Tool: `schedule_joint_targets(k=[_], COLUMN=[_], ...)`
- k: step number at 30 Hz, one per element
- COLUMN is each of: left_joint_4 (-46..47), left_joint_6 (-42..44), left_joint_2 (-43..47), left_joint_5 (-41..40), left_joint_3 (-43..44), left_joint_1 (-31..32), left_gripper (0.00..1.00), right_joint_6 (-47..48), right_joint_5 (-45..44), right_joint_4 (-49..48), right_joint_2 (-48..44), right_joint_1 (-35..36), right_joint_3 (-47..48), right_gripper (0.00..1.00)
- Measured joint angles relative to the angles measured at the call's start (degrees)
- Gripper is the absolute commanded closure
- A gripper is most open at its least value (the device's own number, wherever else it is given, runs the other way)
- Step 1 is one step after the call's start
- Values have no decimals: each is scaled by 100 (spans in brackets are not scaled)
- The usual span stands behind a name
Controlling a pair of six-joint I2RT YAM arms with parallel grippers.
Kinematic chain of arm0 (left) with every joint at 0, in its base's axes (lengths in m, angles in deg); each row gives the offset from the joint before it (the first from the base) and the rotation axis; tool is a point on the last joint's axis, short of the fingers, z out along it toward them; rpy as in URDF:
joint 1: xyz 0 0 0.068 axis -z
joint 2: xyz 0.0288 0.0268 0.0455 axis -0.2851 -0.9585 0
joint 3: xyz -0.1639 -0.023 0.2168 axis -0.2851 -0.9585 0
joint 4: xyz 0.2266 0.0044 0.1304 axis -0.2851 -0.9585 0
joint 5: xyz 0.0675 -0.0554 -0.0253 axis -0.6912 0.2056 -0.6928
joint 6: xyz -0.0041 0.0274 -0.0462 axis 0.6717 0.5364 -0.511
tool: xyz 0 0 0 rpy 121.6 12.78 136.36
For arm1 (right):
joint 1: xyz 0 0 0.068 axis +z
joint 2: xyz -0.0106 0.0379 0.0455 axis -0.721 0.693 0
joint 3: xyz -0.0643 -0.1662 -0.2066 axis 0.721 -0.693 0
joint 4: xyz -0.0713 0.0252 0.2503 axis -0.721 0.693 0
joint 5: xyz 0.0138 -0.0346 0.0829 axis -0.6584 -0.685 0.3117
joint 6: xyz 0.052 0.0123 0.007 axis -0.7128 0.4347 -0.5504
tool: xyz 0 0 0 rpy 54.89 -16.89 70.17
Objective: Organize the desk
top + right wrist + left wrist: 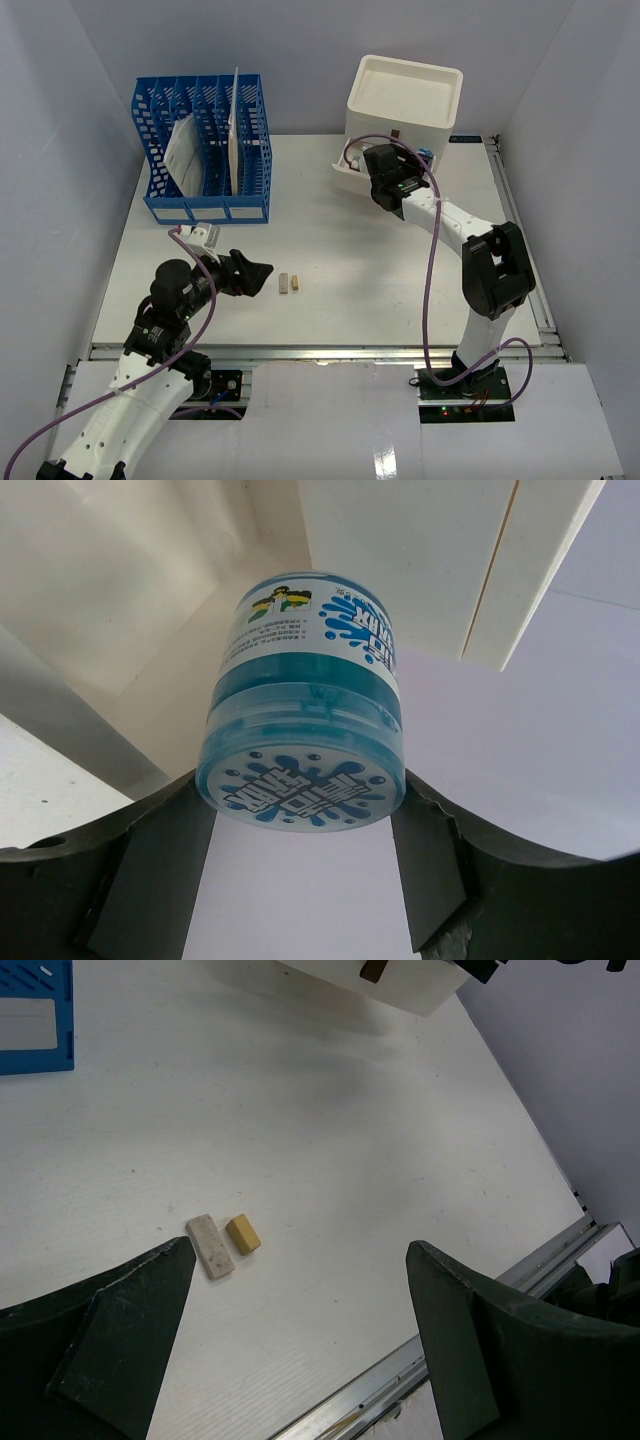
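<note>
**Left jaws wide over desk, right opening at jar**

The left gripper (300,1250) is fully open with nothing between the fingers. It hangs well above the near-left part of the desk (350,260). The bare white top lies directly under it. A grey block (210,1245) and a yellow block (242,1232) lie side by side flat on the desk, just ahead of its left finger.

The right gripper (300,790) is at the desk's far-right end, up against the front of the white drawer box (405,100). Its fingers are opening at the lid end of a blue jar (305,680).

The blue file rack (205,150) stands at the far-left corner. The metal rail (320,350) runs along the near edge, between the arm bases and the top.
</note>
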Motion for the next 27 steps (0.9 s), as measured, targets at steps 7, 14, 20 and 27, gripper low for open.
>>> schedule_joint_targets(k=[7,14,20,27], left_joint_4=[0,-2,-2,2], left_joint_6=[0,0,0,0], left_joint_2=[0,-24,-7,-22], left_joint_5=[0,0,-3,6], left_joint_3=[0,0,0,0], left_joint_1=[-2,0,1,1], left_gripper=[2,2,2,2], right_joint_6=[-718,-1631,-2424,-3849], right_joint_5=[497,1853,3029,4486], right_joint_4=[1035,1619,1891,1881], right_joint_2=[276,128,-32,-219], right_joint_1=[80,394,-32,-1588], right_joint_3=[878,1577,1858,1511], right_gripper=[10,9,4,10])
